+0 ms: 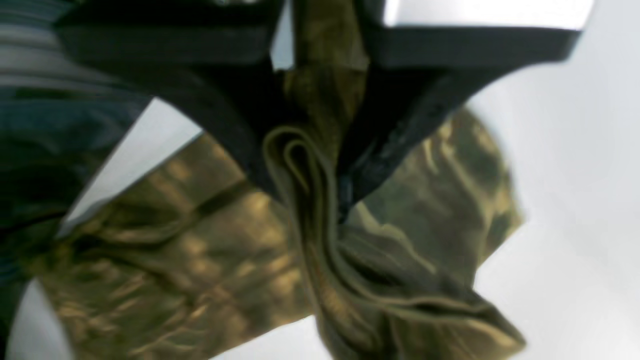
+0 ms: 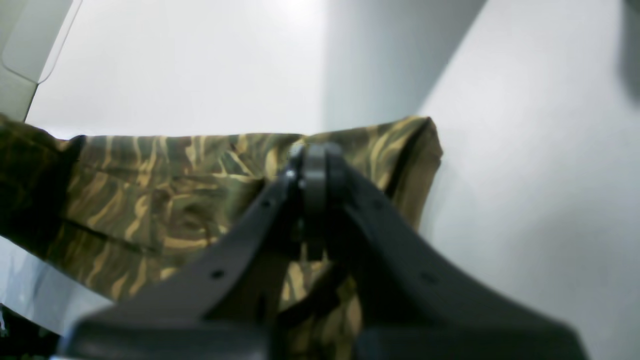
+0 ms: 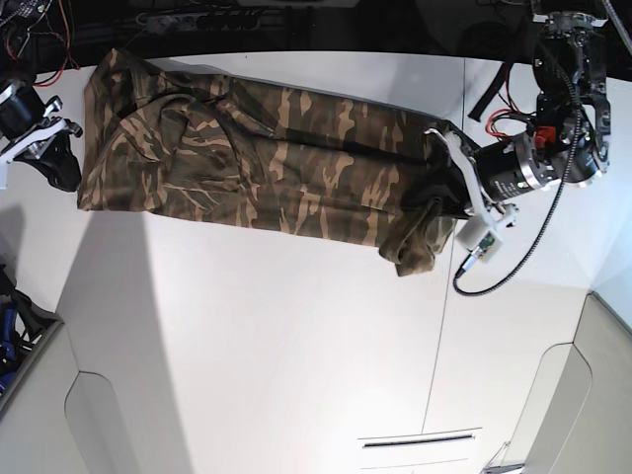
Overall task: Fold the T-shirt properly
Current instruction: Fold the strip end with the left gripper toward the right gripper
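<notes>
left gripper [image 1: 320,165] [image 2: 314,165] clamped on t-shirt [image 3: 267,158]

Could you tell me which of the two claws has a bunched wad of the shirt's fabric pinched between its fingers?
The left claw, on the base view's right: folded layers of the T-shirt are wadded between its fingers. The right claw is closed on nothing instead.

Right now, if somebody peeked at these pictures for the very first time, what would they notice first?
First, the big camouflage T-shirt, stretched in a long band across the far side of the white table. Next, the left gripper at the shirt's right end in the base view, its jaws pinching a thick bunch of folded cloth. The right gripper sits at the other end, jaws closed on nothing.
</notes>
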You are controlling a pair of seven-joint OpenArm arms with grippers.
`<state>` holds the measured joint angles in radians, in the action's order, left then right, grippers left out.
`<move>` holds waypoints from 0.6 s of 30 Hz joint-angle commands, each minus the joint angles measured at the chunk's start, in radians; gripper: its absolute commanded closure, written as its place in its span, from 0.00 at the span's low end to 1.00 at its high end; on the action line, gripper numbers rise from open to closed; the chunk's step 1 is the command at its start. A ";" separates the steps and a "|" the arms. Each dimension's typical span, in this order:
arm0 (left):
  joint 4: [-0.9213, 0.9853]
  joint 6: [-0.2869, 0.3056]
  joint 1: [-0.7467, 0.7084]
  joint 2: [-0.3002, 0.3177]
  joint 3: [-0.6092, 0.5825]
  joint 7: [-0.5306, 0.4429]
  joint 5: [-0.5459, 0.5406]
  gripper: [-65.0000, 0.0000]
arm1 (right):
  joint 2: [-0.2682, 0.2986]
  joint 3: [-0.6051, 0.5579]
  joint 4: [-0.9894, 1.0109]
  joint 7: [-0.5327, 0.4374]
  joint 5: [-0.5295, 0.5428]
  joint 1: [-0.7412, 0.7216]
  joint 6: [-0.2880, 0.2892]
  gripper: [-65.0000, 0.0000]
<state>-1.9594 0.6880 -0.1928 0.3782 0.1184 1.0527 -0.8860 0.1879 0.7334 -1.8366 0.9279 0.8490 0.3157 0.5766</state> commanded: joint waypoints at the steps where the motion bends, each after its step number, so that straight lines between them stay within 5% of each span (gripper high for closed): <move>1: -0.016 -0.001 0.010 -0.007 -0.018 -0.032 -0.003 0.79 | 0.013 0.009 -0.018 -0.011 0.023 -0.005 0.004 1.00; 5: -0.011 -0.023 0.010 -0.084 -0.101 -0.070 0.080 0.62 | 0.013 0.032 -0.018 -0.004 0.023 -0.005 0.003 1.00; 9: 0.043 -0.023 0.010 -0.152 -0.172 -0.121 0.175 0.33 | 0.014 0.074 -0.018 0.003 0.015 -0.005 0.003 1.00; 12: 0.098 -0.023 0.009 -0.190 -0.207 -0.167 0.169 0.29 | 0.014 0.087 -0.016 0.016 -0.031 -0.004 -0.024 1.00; 16: 0.118 -0.023 0.009 -0.235 -0.249 -0.181 0.116 0.29 | 0.014 0.087 0.010 0.015 -0.090 -0.004 -0.032 0.55; 18: 0.118 -0.023 0.009 -0.249 -0.267 -0.181 0.080 0.29 | 0.014 0.087 0.043 0.011 -0.089 -0.004 -0.034 0.44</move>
<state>-1.8252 0.6594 -0.1928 0.1318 -0.1497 0.8921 -0.7849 0.1856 0.8135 -1.7805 0.9588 0.7475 0.3153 0.5426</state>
